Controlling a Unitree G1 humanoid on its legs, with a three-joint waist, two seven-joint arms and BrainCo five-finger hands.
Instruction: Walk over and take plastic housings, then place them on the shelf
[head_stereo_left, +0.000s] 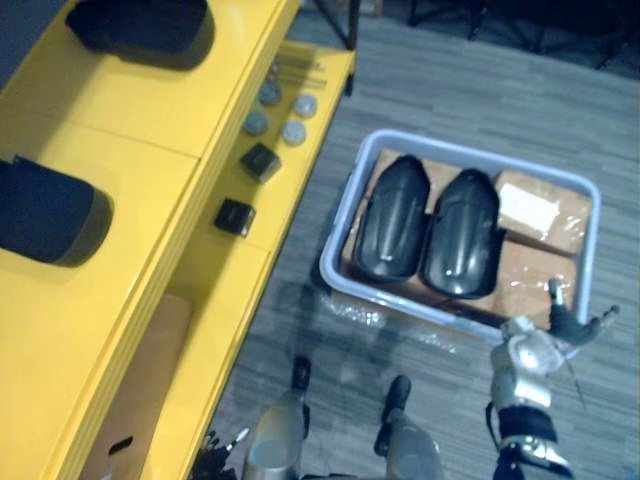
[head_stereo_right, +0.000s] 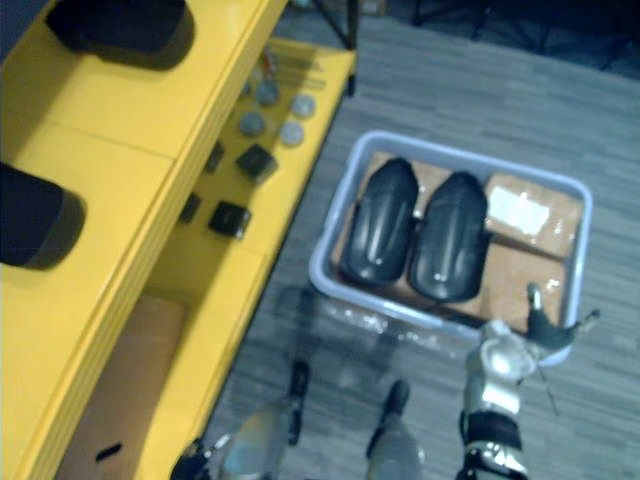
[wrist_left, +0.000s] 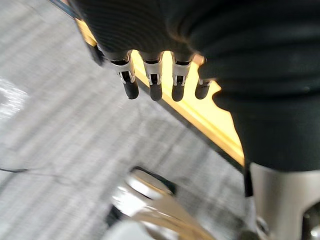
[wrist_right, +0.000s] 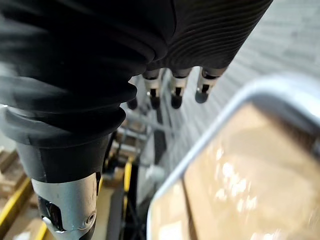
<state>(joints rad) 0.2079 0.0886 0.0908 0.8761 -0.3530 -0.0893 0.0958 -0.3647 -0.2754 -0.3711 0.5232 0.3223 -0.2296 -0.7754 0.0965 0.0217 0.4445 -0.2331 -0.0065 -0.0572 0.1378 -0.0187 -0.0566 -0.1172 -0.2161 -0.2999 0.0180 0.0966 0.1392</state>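
R hand (head_stereo_left: 568, 325) open, empty, at bin (head_stereo_left: 338, 235) near rim; L hand (wrist_left: 151, 80) relaxed, empty, by yellow shelf (wrist_left: 210, 120).

The shelf (head_stereo_left: 150, 120) is bright yellow; the two plastic housings (head_stereo_left: 395, 215) in the tub (head_stereo_left: 338, 268) are glossy black; the tub is pale grey-blue; the cartons (head_stereo_left: 545, 210) beneath are brown, one bearing a white label; the floor (head_stereo_left: 480, 90) is grey with fine streaks; the small discs (head_stereo_left: 294, 132) are grey, the small blocks (head_stereo_left: 260, 160) black.
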